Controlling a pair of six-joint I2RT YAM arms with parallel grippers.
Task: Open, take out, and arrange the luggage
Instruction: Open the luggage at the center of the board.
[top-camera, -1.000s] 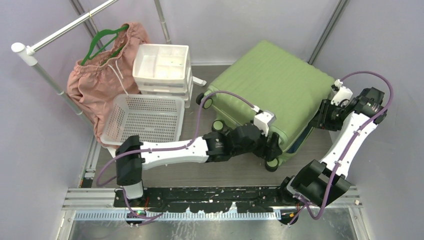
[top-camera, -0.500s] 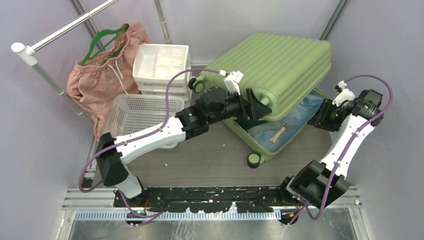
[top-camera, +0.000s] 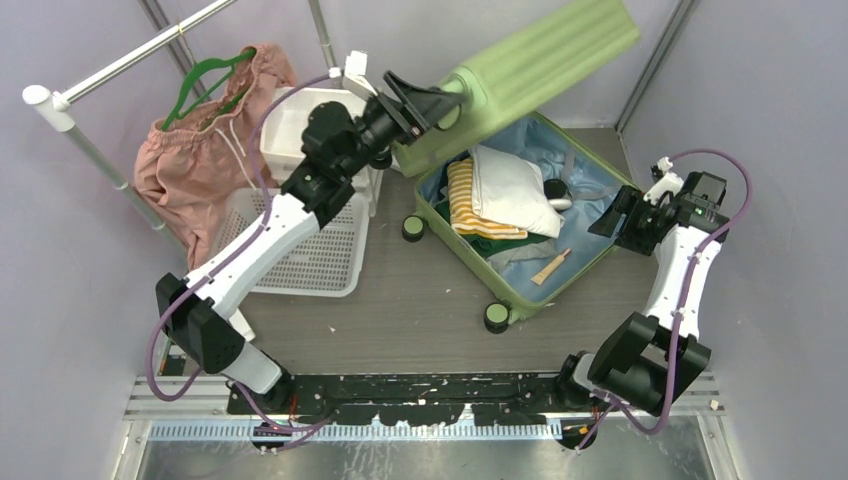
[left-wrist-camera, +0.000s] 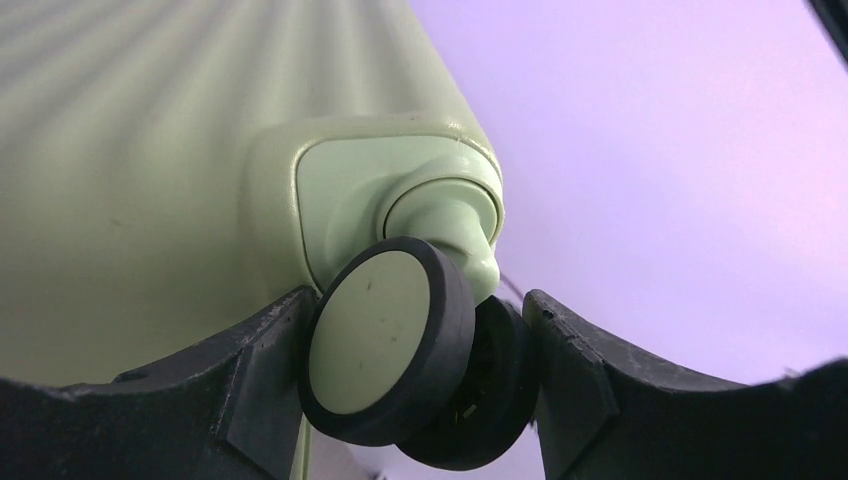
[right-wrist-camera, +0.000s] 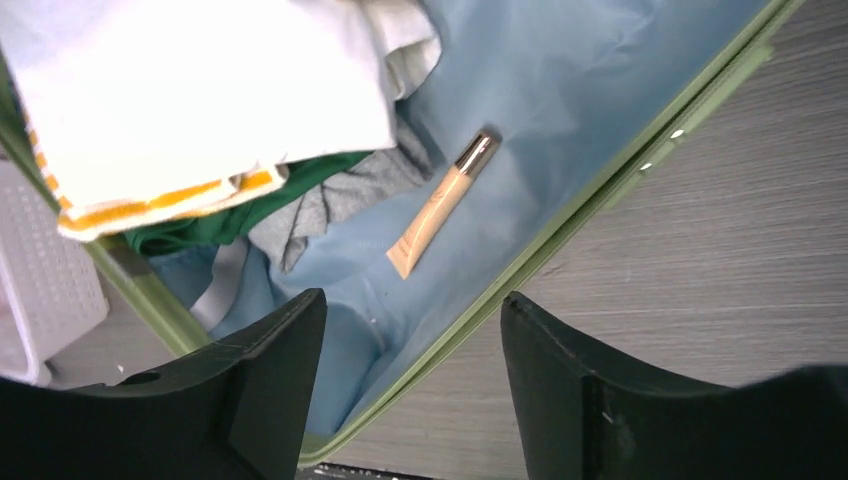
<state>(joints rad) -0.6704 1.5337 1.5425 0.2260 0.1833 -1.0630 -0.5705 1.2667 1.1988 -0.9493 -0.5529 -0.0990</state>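
**Luggage (top-camera: 462, 255) open, lid (top-camera: 540, 55) held up by one wheel (left-wrist-camera: 385, 350)**

The luggage is laid open on the table (top-camera: 400, 310), and its lid is raised and tilted. The jaws of the left gripper (left-wrist-camera: 418, 310) are clamped on a wheel of the lid. Folded clothes (top-camera: 500, 195) and a beige tube (top-camera: 552, 267) are seen on the blue lining. The jaws of the right gripper (right-wrist-camera: 412, 305) are held apart over the right rim, with nothing between them.

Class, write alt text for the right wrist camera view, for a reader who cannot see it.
Looking down into the open luggage: a beige tube lies on its blue lining beside folded white, yellow-striped, green and grey clothes. The right gripper, jaws open and empty, hovers above.
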